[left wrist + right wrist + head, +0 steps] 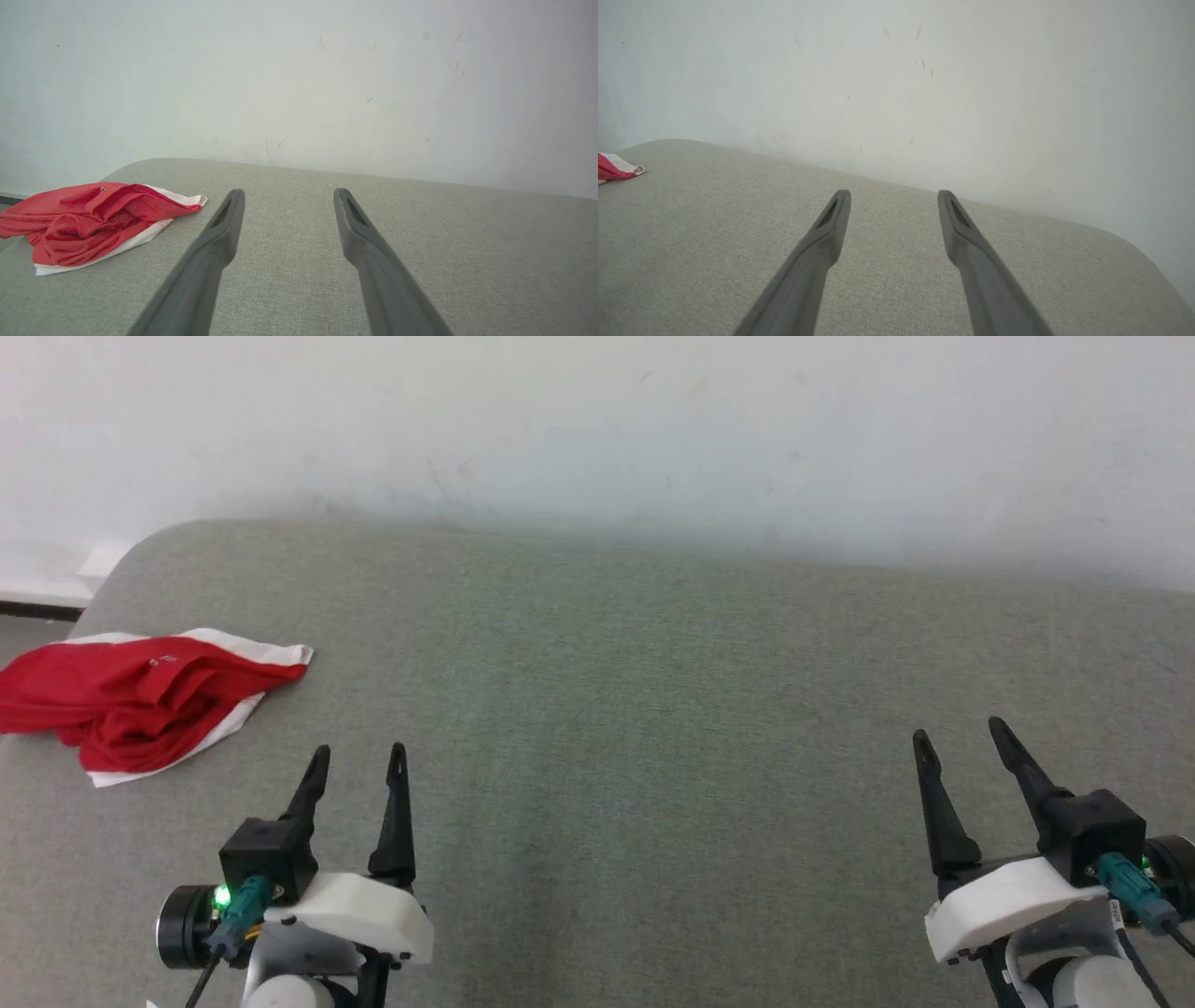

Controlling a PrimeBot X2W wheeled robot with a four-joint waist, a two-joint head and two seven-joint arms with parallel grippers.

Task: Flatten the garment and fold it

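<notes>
Garment: red shorts [140, 695] with white side stripes, crumpled in a heap at the far left edge of the grey fabric surface [653, 709], one white-edged corner pointing right.
Left gripper [360, 749]: at the near left, fingers spread wide with nothing between them, near the heap but clear of it, just off its right side.
Right gripper [960, 730]: at the near right, fingers spread wide and empty, well apart from the heap.
Backdrop: scuffed white wall [597, 429] behind the surface.
</notes>
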